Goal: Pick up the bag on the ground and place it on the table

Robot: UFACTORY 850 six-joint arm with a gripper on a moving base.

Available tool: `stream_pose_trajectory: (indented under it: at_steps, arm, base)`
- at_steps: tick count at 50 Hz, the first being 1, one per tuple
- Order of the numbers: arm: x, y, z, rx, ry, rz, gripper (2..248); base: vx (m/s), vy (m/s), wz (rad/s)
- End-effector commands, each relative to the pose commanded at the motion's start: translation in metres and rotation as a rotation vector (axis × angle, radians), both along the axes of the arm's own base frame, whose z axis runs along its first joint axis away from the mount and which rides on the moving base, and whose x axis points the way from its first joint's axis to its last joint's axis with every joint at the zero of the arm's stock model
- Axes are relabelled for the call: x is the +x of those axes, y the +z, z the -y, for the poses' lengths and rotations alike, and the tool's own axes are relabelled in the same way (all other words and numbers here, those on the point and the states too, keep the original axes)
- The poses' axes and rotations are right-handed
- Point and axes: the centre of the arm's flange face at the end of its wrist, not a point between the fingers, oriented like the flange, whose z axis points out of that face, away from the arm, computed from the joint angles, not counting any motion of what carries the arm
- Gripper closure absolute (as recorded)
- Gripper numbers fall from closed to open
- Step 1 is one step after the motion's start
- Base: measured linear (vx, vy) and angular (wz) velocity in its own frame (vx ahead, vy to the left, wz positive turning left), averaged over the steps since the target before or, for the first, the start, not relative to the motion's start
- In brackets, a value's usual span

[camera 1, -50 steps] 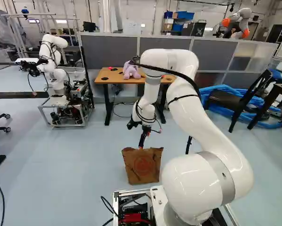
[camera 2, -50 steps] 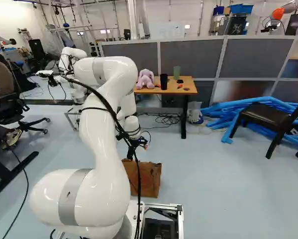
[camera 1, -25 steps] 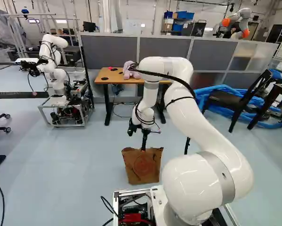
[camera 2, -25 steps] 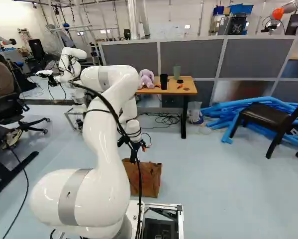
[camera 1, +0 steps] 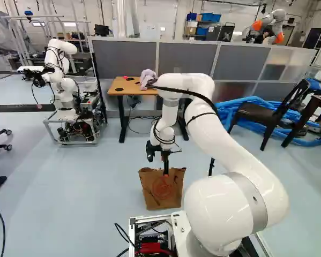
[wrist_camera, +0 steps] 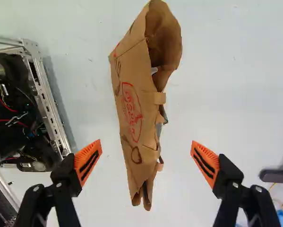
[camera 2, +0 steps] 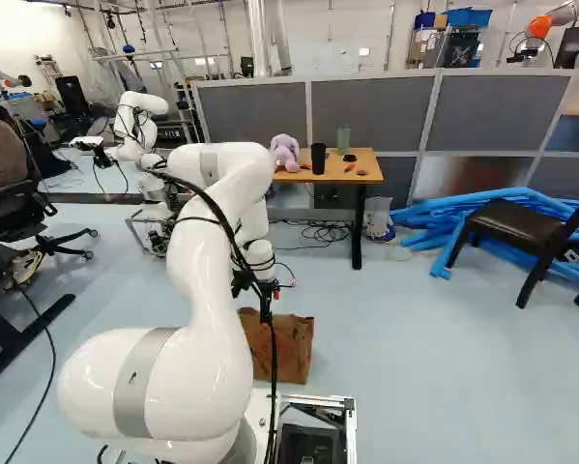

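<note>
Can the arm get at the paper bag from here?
Probably yes. The open gripper hangs over the bag, one finger to each side, with nothing else visible in between. The base frame, close by one finger, might limit sideways room.

Bright, diffuse light fills the room, apparently from above, leaving small glossy highlights on the white arm (camera 1: 230, 139) and a pale sheen across the floor (camera 1: 85, 182). In the wrist view, soft shadow borders the metal frame (wrist_camera: 46, 94); the mouth of the bag (wrist_camera: 132, 113) is darker.
</note>
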Motion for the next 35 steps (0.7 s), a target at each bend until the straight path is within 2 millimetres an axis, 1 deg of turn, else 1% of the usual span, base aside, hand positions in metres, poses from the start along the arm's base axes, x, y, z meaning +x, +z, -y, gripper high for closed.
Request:
stream_pose_trajectory:
  at_steps: [35]
  arm:
    - [0.004, -0.054, 0.0, -0.002, 0.013, -0.023, 3]
  base:
    - [0.0, 0.0, 0.0]
